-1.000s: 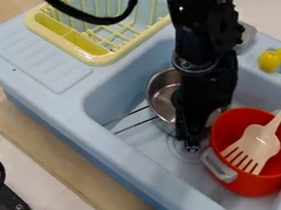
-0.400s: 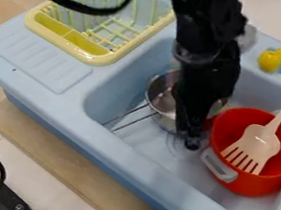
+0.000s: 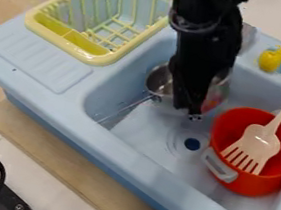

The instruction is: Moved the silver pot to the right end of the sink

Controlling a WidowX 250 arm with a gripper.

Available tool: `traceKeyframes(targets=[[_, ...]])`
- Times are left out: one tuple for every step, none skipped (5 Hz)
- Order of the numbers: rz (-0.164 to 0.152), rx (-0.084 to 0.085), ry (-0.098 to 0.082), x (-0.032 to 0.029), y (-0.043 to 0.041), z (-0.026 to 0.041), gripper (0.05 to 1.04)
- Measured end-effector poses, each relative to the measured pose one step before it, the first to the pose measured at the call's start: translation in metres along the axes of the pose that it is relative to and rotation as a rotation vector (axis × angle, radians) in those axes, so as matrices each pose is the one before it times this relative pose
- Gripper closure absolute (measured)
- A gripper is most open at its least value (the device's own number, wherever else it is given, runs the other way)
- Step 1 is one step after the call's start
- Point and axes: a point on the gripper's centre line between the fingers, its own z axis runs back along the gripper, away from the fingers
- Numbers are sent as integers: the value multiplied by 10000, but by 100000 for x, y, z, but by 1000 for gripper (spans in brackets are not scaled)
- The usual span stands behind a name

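1. The light-blue sink [image 3: 127, 158] is the largest thing; its basin spreads below and around the jaws.
2. The black gripper [image 3: 188, 112] hangs over the basin, in front of a part of the silver pot. I cannot tell if its jaws are spread, pressed together or pinching the pot.
3. The yellow dish rack [image 3: 87, 58] stands on the sink, to the upper left of the jaws.
4. The red pot [image 3: 245, 185] is to the lower right of the jaws, inside the basin.
5. The silver pot [image 3: 161, 81] shows on both sides of the gripper, just above the jaws in the view. Its thin handle points to the lower left.
6. The spatula [image 3: 259, 142] leans in the red pot, right of the jaws.
7. The dark drain hole [image 3: 192, 144] lies just below the jaws in the view.
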Motion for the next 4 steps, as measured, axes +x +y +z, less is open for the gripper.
traceKeyframes(targets=[[40, 5, -90, 42, -51, 435, 1028], [42, 77, -62, 314, -11, 1210, 1028], [246, 57, 176, 118, 28, 674, 1028], [130, 221, 85, 184, 310, 516, 1028]])
